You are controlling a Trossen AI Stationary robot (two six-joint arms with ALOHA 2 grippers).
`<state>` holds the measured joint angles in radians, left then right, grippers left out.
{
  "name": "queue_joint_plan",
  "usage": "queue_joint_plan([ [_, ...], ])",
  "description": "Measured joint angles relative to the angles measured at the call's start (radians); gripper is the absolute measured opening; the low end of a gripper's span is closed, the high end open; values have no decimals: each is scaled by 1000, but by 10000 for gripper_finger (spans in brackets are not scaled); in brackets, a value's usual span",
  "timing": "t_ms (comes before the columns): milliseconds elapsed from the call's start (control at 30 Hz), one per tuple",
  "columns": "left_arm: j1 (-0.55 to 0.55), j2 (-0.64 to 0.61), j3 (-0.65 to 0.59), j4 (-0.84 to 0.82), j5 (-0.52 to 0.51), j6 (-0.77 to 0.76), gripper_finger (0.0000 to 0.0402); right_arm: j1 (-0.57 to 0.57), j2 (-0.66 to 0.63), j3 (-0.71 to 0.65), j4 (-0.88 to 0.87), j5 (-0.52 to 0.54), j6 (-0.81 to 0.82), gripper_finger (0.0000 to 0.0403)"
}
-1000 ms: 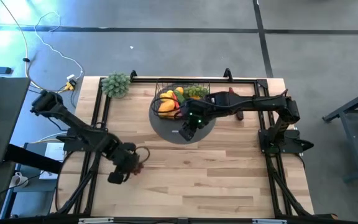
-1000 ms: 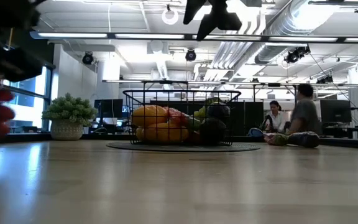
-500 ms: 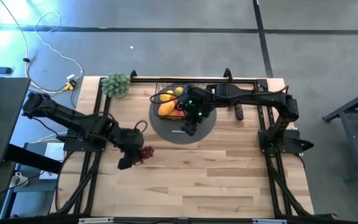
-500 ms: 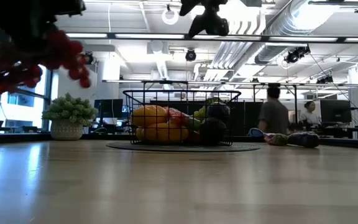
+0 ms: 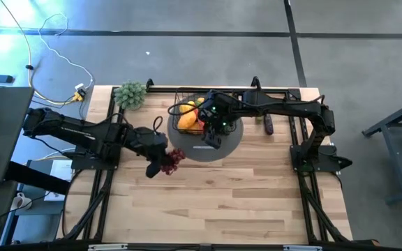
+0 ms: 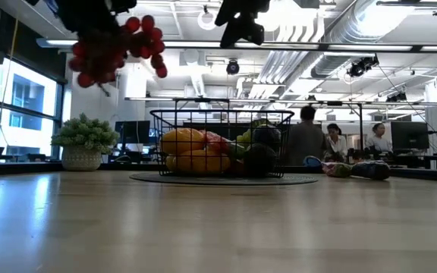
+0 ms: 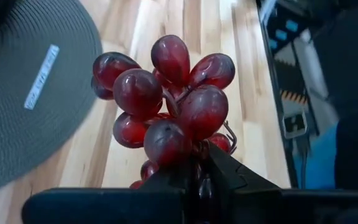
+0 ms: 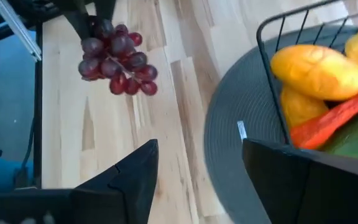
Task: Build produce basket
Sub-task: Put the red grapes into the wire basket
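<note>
Hanging in the air, the red grapes (image 5: 171,160) are pinched tight in the left hand (image 5: 160,161), just off the grey mat (image 5: 223,146). The basket (image 5: 183,99) sits on that mat, toward the right arm's side and farther back on the desk (image 5: 243,202). The right hand (image 5: 212,139) hovers by the basket, fingers spread, holding nothing. The left hand is the one to carry the grapes over the wire rim.

A pale wooden plank worktop (image 5: 215,202) is carrying everything. A flat grey round disc (image 5: 230,145) is lying on it near the far edge, and the black wire-mesh basket (image 6: 222,144) is sitting on that disc. A pale green bushy cluster in a small pot (image 5: 130,94) is standing at the worktop's far left corner.
</note>
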<state>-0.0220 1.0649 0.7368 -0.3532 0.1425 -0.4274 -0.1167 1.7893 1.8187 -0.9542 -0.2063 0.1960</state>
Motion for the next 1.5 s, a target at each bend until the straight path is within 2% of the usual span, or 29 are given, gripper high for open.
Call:
queue_joint_plan([
  [133, 39, 0, 0, 43, 0, -62, 10, -20, 0, 0, 35, -8, -77, 233],
  [267, 71, 0, 0, 88, 8, -158, 10, -31, 0, 0, 109, -8, -220, 246],
  [500, 111, 0, 0, 186, 70, -328, 10, -19, 0, 0, 237, -40, -570, 248],
  [700, 140, 0, 0, 233, 70, -427, 10, -12, 0, 0, 234, -85, -733, 248],
  [967, 174, 1, 0, 356, 66, -506, 10, -12, 0, 0, 235, -124, -810, 248],
  [1500, 174, 1, 0, 560, 56, -566, 10, -12, 0, 0, 288, -124, -757, 248],
])
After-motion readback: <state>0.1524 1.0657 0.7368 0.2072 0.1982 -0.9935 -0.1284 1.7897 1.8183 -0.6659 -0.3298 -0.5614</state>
